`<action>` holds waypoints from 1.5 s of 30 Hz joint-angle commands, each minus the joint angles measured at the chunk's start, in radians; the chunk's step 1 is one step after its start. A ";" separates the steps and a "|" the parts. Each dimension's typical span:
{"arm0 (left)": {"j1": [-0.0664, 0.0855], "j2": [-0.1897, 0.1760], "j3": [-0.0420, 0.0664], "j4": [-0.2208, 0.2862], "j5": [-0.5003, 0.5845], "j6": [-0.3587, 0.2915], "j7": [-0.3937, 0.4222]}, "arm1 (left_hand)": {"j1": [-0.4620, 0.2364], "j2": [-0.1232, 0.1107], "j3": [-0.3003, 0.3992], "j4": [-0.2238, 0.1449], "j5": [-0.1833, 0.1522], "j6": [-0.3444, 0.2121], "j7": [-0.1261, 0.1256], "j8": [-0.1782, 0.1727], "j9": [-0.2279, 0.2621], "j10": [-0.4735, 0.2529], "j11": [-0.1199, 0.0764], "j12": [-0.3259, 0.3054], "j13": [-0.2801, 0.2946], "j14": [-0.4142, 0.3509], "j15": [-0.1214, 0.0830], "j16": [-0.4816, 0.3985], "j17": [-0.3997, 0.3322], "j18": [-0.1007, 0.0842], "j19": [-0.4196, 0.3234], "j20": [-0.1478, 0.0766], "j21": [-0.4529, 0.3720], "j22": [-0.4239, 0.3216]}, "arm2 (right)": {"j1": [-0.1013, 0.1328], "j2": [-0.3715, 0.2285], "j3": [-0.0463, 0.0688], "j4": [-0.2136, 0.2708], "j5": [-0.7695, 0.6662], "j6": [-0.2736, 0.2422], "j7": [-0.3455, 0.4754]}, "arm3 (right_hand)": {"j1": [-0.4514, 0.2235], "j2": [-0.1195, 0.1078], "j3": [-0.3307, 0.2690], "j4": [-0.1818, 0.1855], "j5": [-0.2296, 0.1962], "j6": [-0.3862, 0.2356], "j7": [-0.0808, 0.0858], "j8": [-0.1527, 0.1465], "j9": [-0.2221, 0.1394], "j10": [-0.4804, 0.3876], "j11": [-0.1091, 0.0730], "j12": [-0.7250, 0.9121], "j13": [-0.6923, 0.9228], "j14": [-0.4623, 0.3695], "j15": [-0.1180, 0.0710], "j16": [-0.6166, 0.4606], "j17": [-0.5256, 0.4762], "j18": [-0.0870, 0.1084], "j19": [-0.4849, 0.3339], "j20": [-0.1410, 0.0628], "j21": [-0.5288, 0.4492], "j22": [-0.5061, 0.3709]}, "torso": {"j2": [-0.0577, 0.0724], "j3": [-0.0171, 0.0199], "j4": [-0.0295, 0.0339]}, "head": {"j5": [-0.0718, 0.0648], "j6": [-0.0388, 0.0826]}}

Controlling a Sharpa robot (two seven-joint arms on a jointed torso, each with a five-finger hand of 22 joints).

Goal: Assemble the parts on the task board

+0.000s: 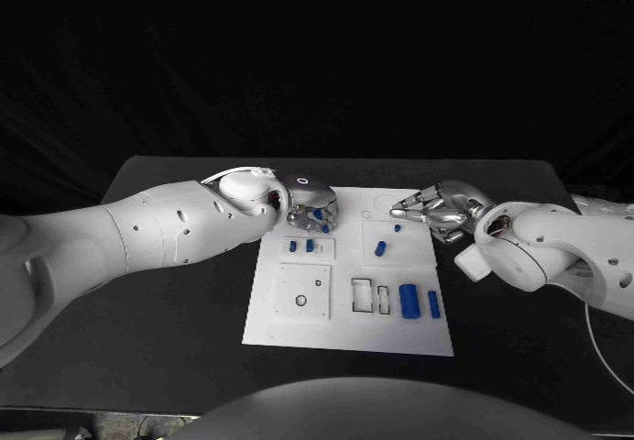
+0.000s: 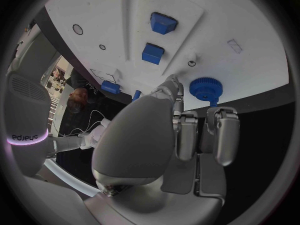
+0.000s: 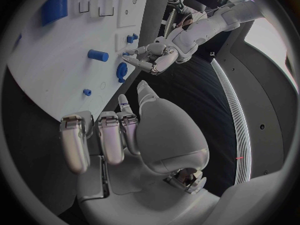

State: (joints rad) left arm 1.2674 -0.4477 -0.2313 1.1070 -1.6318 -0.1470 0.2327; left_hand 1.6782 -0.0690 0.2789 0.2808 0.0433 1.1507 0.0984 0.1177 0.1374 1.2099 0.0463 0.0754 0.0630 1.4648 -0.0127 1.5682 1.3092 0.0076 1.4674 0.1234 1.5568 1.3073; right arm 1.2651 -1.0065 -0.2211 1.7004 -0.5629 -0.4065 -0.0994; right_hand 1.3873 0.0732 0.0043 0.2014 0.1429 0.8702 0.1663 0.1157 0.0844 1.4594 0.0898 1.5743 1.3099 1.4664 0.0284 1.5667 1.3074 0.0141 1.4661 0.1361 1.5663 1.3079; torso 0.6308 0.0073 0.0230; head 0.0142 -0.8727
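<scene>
— Where's the gear (image 2: 205,88)?

— At the board's far edge, in our left hand (image 1: 311,213); the right hand (image 1: 433,210) holds nothing.

— We judge it light, stiff, ridged: keep it pinched.

We find the task board (image 1: 346,335) lying in the middle of the table (image 1: 158,330). Our left hand (image 1: 311,213) is over its far left corner, our right hand (image 1: 433,210) at its far right edge. Two small parts (image 1: 300,245) sit side by side left of centre, two longer parts (image 1: 420,301) near the right edge.
</scene>
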 commanded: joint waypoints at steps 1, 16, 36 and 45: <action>0.006 -0.007 0.002 0.010 0.003 -0.043 0.010 | -0.009 0.001 -0.001 0.007 0.006 0.001 0.004 0.005 0.000 0.003 0.003 -0.005 -0.001 0.106 0.008 0.003 0.262 -0.005 0.095 -0.005 0.006 0.260 | -0.001 0.000 0.000 -0.001 -0.003 0.016 -0.002 | 0.002 0.007 -0.004 -0.002 0.003 0.006 -0.003 0.004 0.001 0.111 0.002 -0.004 0.261 0.104 0.005 0.004 0.263 -0.014 0.105 0.008 0.004 0.263 | 0.000 -0.0001 0.0002 | 0.000 0.000; 0.021 -0.046 0.005 0.036 0.017 -0.050 -0.001 | -0.010 0.001 0.000 0.007 0.006 0.000 0.003 0.003 -0.001 0.002 0.003 -0.007 -0.002 0.106 0.008 0.003 0.262 -0.005 0.096 -0.006 0.006 0.260 | -0.001 0.000 0.000 -0.002 -0.003 0.016 -0.004 | 0.002 0.007 -0.004 -0.002 0.003 0.006 -0.003 0.004 0.001 0.111 0.002 -0.004 0.261 0.104 0.005 0.004 0.263 -0.014 0.105 0.008 0.004 0.263 | 0.001 -0.0001 0.0004 | 0.001 0.000; 0.027 -0.114 0.003 0.087 0.018 -0.027 -0.031 | -0.011 0.002 0.002 0.008 0.006 -0.003 0.003 0.000 -0.001 0.001 0.004 -0.010 -0.002 0.106 0.009 0.002 0.261 -0.005 0.095 -0.006 0.005 0.260 | -0.001 0.000 0.000 -0.003 -0.003 0.016 -0.005 | 0.004 0.007 -0.005 -0.003 0.003 0.005 -0.003 0.004 0.001 0.111 0.002 -0.004 0.261 0.104 0.005 0.004 0.263 -0.014 0.105 0.008 0.004 0.263 | 0.001 -0.0005 0.0006 | 0.004 0.000; 0.027 -0.113 0.002 0.082 0.018 0.002 -0.031 | -0.011 0.002 0.003 0.007 0.006 -0.007 0.004 -0.003 -0.002 -0.002 0.005 -0.012 -0.002 0.106 0.010 0.002 0.261 -0.004 0.093 -0.006 0.003 0.259 | -0.001 0.000 0.000 -0.003 -0.003 0.017 -0.005 | 0.004 0.007 -0.005 -0.003 0.003 0.005 -0.003 0.004 0.001 0.111 0.002 -0.004 0.261 0.104 0.005 0.004 0.263 -0.014 0.105 0.008 0.004 0.263 | 0.001 -0.0002 0.0002 | 0.005 0.000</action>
State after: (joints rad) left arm 1.2933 -0.5639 -0.2297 1.1881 -1.6179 -0.1748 0.2065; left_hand 1.6772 -0.0704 0.2820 0.2838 0.0464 1.1446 0.0998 0.1150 0.1351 1.2098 0.0463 0.0694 0.0623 1.4684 -0.0090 1.5682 1.3092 0.0076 1.4674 0.1235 1.5605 1.3080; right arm 1.2649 -1.0067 -0.2211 1.6971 -0.5629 -0.4041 -0.1049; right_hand 1.3873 0.0732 0.0044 0.2014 0.1429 0.8702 0.1663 0.1156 0.0844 1.4594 0.0898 1.5743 1.3108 1.4664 0.0284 1.5667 1.3081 0.0142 1.4661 0.1361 1.5663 1.3074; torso 0.6314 0.0068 0.0230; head 0.0196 -0.8727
